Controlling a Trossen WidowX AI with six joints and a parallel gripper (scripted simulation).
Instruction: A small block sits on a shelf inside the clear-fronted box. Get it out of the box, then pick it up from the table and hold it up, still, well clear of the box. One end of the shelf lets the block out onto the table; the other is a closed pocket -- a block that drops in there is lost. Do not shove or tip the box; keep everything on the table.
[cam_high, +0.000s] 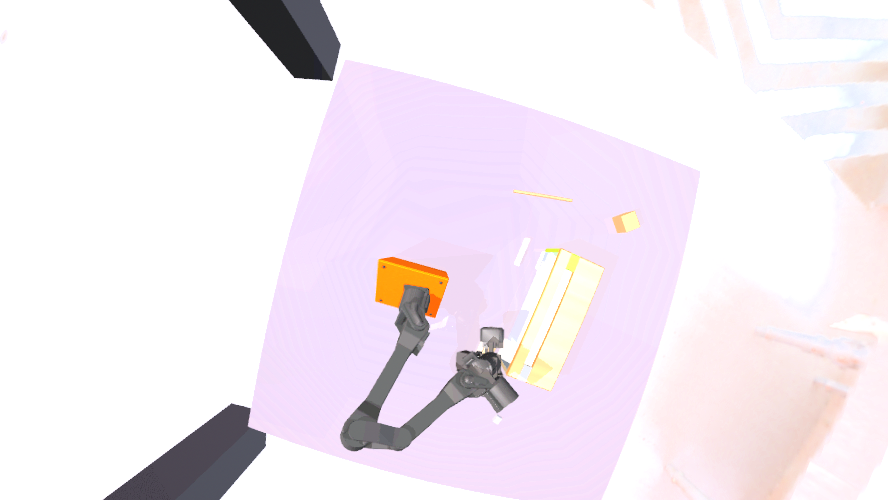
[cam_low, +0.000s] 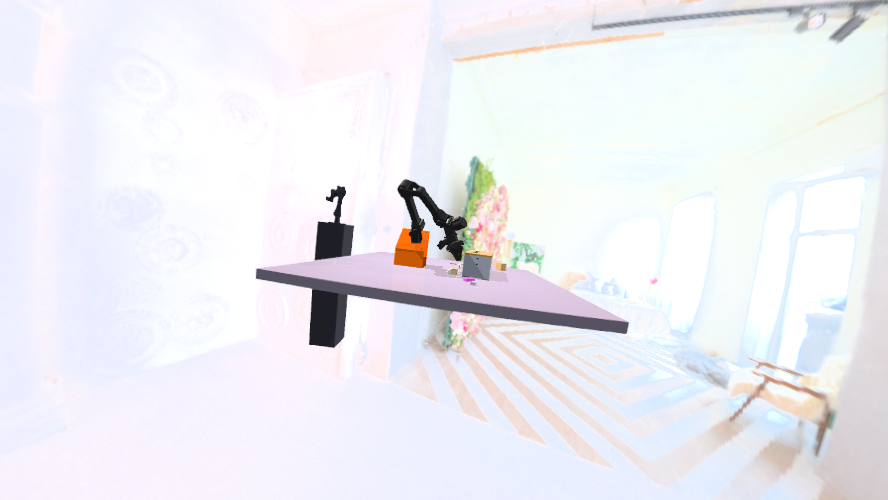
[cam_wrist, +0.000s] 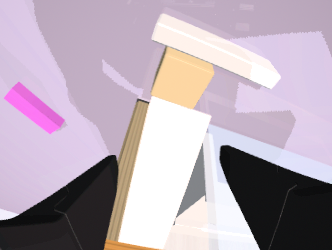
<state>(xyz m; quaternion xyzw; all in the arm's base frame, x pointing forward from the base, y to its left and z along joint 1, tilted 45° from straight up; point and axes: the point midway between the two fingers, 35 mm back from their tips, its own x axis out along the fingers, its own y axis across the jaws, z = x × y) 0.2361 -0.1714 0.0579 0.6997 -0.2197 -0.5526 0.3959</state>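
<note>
Evidently, the jaws (cam_high: 490, 360) (cam_low: 458, 253) stand partly open, holding nothing.

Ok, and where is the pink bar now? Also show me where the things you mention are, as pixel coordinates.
In the wrist view, the pink bar (cam_wrist: 34, 107) lies on the table at the left side, above the left-hand black finger (cam_wrist: 85, 200).

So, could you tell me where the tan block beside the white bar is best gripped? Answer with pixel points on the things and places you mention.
Probably by its two opposite side faces, left and right in the wrist view, coming down from above. The tan block (cam_wrist: 182, 77) (cam_low: 453, 271) is boxy with flat sides; the white bar (cam_wrist: 212, 50) crowds its far face, and the white panel (cam_wrist: 165, 165) overlaps its near edge in that view.
</note>
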